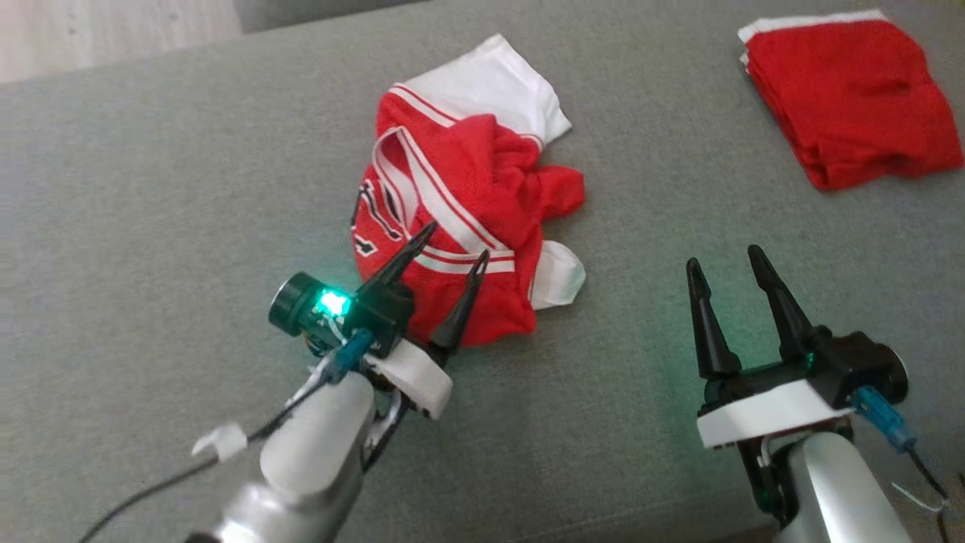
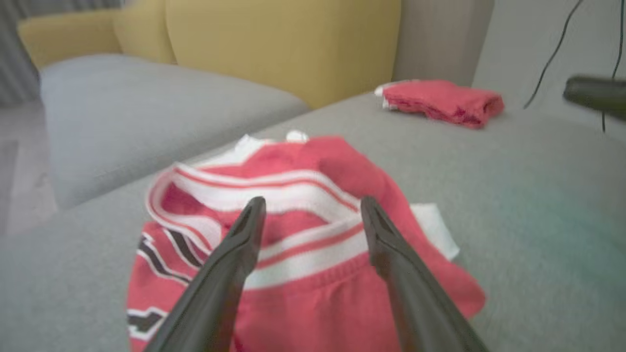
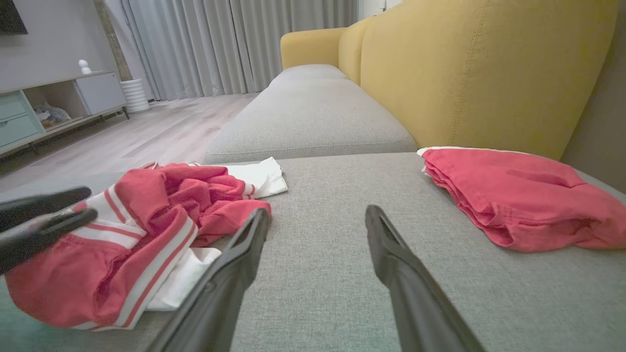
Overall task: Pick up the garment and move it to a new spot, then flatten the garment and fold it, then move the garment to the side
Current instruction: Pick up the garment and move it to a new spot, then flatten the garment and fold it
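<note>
two dark fingers of the left gripper [image 1: 455, 243] are spread wide apart, and they pinch nothing. their tips sit over the near edge of the garment [image 1: 467, 188], right by its white and red band. it is hard to tell if the tips touch it. a green light [image 1: 332, 303] glows on the wrist behind them.

the garment lies in a crumpled heap near the middle of the grey sofa [image 1: 151, 188] seat. it is red, with white stripes and some black marks on one side. one white part sticks out at the far end and one at the near right.

in the left wrist view the left gripper [image 2: 313, 203] has its fingers apart over the garment [image 2: 313, 293], with the striped band showing between them.

the right gripper [image 1: 723, 257] has its fingers wide too, with nothing in it. it hangs over bare sofa, to the right of the garment and apart from it. in the right wrist view the right gripper [image 3: 317, 214] points across the seat, with the garment [image 3: 146, 234] to its left and the left gripper [image 3: 92, 203] at the far left edge.

a folded cloth [image 1: 852, 98], red with a white edge, lies flat at the far right of the seat, well apart from the garment. behind it stands the yellow back [image 3: 489, 63]. grey curtains [image 3: 234, 44], a wood floor [image 3: 161, 132] and a low cabinet [image 3: 63, 98] are farther off.
</note>
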